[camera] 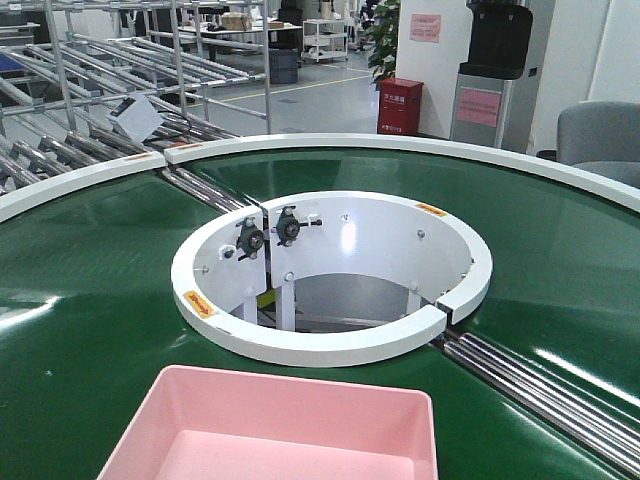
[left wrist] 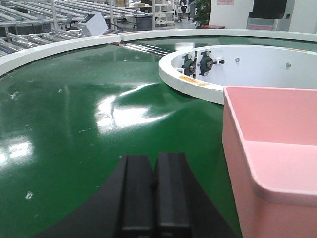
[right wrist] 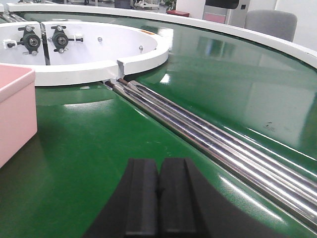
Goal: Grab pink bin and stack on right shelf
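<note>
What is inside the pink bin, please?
The pink bin looks empty: only its bare pink floor and walls show. Its near end is out of frame, so unseen.

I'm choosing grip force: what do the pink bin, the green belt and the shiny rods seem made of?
The pink bin looks like moulded plastic: even matte pink, smooth walls, rounded rim. The green belt seems a glossy rubber or PVC sheet; lights smear into soft reflections on it. The shiny rods look like polished steel, given sharp mirror-like streaks.
</note>
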### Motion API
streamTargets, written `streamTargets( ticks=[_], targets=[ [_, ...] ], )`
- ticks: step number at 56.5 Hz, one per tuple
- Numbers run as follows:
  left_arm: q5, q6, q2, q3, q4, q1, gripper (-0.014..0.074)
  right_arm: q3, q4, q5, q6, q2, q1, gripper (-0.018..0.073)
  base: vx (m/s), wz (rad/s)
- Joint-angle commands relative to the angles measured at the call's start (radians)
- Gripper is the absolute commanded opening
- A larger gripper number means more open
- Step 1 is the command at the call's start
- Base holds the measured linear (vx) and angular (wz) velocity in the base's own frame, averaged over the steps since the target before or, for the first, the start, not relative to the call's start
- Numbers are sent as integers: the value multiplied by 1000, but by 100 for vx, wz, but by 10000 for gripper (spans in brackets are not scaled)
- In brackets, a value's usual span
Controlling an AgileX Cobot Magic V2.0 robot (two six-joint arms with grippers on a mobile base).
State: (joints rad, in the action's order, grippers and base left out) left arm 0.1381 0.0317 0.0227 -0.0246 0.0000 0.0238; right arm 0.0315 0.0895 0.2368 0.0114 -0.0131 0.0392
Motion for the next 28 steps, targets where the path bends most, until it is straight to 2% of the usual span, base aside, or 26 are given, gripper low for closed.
streamTargets(
  ticks=[1, 28],
  targets=[
    [-86, 11, 21, -10, 0, -2, -8, 1, 9, -84, 8, -7, -1, -12, 0, 0],
    [-94, 13, 21, -10, -6, -2, -8, 1, 9, -84, 8, -7, -1, -12, 0, 0]
  ],
)
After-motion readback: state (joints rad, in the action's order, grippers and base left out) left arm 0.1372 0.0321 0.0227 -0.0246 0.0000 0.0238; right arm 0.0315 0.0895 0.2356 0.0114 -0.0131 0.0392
